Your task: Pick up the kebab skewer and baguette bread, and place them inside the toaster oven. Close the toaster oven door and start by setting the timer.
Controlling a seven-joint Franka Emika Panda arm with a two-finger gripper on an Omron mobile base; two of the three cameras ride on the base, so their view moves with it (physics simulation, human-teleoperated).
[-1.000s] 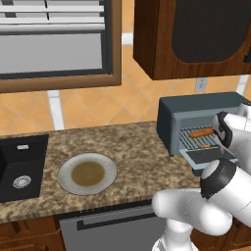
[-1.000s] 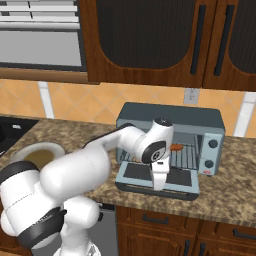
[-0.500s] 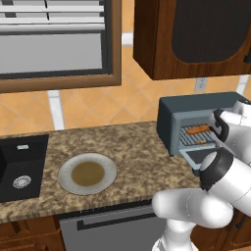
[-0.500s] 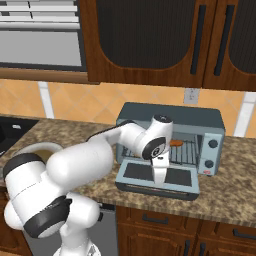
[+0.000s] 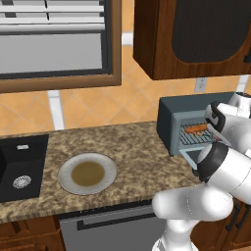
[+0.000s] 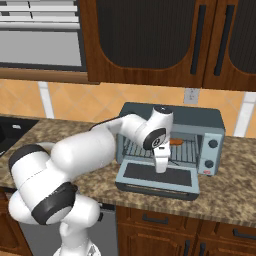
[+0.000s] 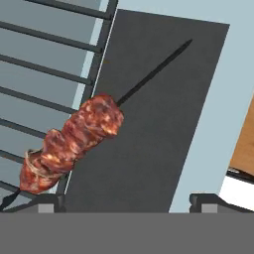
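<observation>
Gripper [image 6: 161, 167] jaws spread wide and empty, I hover over the toaster oven door [image 6: 157, 176], lowered flat; the kebab skewer [image 7: 74, 141] straddles the rack's front edge and the door's glass.

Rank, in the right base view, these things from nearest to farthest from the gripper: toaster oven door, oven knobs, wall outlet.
1. toaster oven door: directly below the gripper.
2. oven knobs: on the oven's right panel.
3. wall outlet: up on the tiled wall.

no readable text, labels or numbers anywhere
</observation>
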